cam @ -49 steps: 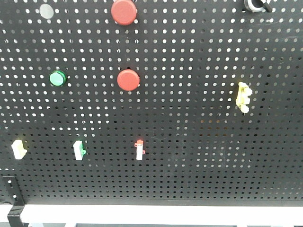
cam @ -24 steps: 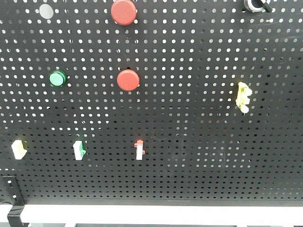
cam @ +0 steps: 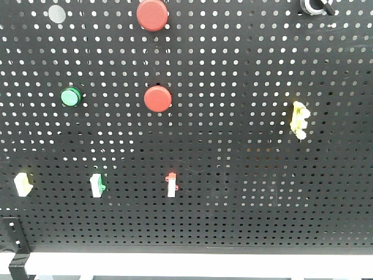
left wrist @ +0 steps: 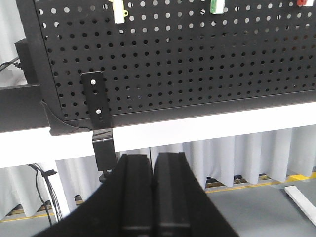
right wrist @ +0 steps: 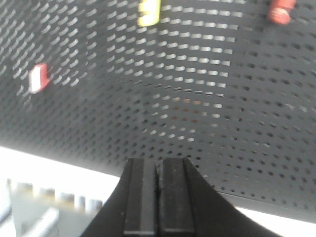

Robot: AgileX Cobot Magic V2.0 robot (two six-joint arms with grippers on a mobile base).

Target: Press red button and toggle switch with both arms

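Black perforated metal pegboard [cam: 245,192] fills the front view. 2 round red push buttons on it: 1 at the top edge, left of centre [cam: 152,14], 1 lower, near the board's middle [cam: 158,99]. Round green push button [cam: 71,97] sits level w/ the lower red one, toward the left edge. Grey round cap [cam: 56,13] in the top-left corner; black knob [cam: 315,6] at the top edge near the right corner, partly cut off.

Row of small toggle switches toward the bottom edge: pale yellow toggle [cam: 22,184] at the left edge, green-and-white toggle [cam: 97,185] next, red-and-white toggle [cam: 172,185] below the lower red button. Yellow plastic clip-like part [cam: 299,119] toward the right edge (can't tell what kind). White rail [cam: 192,261] runs under the bottom edge, black bracket [cam: 14,245] at the bottom-left corner.

Left gripper [left wrist: 152,192]: dark fingers pressed together, nothing between them, below the board's bottom edge, apart from it. Right gripper [right wrist: 158,197]: fingers likewise closed w/ nothing held, facing the board's lower part; that view is blurred. Neither touches a button or switch.
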